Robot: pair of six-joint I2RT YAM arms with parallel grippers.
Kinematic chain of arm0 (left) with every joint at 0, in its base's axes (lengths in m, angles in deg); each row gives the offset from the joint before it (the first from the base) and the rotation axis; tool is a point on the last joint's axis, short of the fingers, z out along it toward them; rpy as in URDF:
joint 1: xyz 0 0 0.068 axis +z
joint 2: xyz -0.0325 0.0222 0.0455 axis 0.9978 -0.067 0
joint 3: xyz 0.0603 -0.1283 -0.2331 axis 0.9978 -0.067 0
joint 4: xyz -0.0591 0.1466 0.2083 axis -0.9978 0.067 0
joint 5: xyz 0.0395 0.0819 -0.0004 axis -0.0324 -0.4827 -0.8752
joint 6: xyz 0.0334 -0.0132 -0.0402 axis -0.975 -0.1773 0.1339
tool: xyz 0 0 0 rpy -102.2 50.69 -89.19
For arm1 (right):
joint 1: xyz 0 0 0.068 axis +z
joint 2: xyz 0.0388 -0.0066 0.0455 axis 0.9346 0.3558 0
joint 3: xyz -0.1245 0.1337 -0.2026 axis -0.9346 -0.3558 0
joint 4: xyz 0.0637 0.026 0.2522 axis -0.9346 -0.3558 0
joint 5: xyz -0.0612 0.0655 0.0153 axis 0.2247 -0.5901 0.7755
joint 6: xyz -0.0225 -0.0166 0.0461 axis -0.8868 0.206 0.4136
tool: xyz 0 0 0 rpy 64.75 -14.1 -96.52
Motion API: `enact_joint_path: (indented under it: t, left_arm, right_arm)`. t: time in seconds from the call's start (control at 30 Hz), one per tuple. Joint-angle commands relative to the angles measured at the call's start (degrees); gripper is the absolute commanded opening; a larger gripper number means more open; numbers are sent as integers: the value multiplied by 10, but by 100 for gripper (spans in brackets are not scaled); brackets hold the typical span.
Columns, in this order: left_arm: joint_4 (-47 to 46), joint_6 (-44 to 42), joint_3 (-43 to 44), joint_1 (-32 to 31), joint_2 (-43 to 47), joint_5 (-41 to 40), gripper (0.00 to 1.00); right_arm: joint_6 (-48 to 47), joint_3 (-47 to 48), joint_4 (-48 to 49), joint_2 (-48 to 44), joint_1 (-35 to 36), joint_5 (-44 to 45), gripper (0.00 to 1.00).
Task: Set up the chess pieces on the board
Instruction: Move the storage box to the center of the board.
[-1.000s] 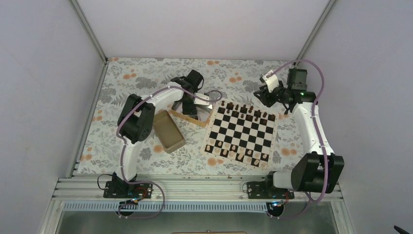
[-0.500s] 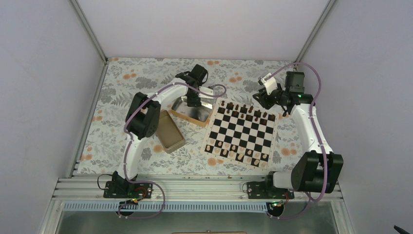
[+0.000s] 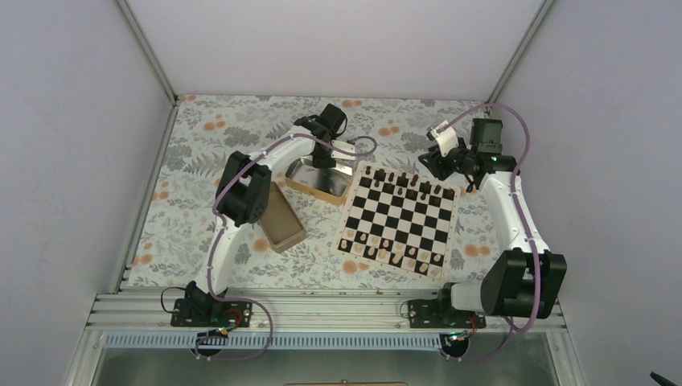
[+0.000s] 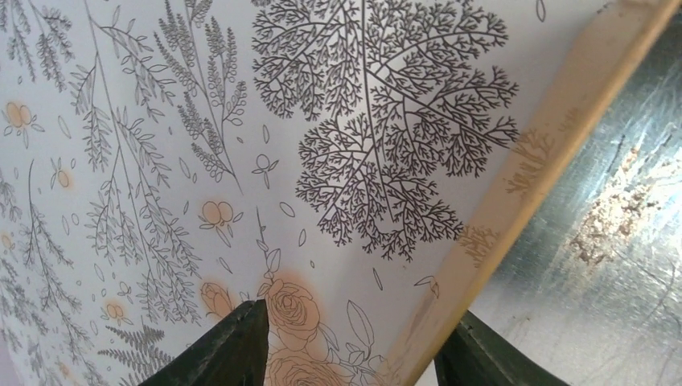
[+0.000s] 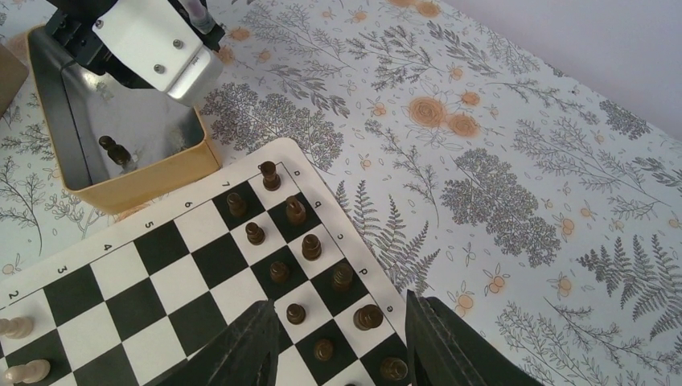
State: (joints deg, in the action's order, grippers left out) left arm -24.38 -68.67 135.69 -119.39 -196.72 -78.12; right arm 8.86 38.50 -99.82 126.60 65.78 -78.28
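Observation:
The board point(image 3: 400, 222) lies at centre right, with several dark chess pieces point(image 3: 402, 182) in its two far rows. In the right wrist view those chess pieces point(image 5: 311, 247) stand upright on their squares. One more dark piece point(image 5: 115, 150) lies inside the golden tin point(image 5: 145, 181). My left gripper point(image 3: 324, 161) hangs over that tin's point(image 3: 310, 183) far side. In the left wrist view the left gripper point(image 4: 358, 346) is open and empty, its jaws either side of the tin's rim point(image 4: 515, 185). My right gripper point(image 5: 342, 338) is open above the board's far edge, holding nothing.
Another golden tin point(image 3: 280, 215) lies to the left of the first, beside the left arm. Pale pieces point(image 3: 390, 248) fill the board's near rows. The floral tablecloth point(image 3: 209, 145) covers the table, with grey walls on three sides.
My left arm has swung toward the back, carrying its gripper to the tin's far side, and its jaws have narrowed. The right gripper has shifted only slightly.

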Motion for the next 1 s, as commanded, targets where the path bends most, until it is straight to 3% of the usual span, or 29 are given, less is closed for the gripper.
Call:
enact_joint_path:
  t: [0.0,0.53,0.97]
  left_arm:
    - [11,8,-1,8,-2,3,50]
    - [48,68,20,67,-27,-45,27]
    - [69,92,-23,126,-11,-94,31]
  right_arm:
    - [11,-6,13,-2,6,3,43]
    - [13,-3,9,1,11,4,43]
    - [13,0,4,5,17,5,43]
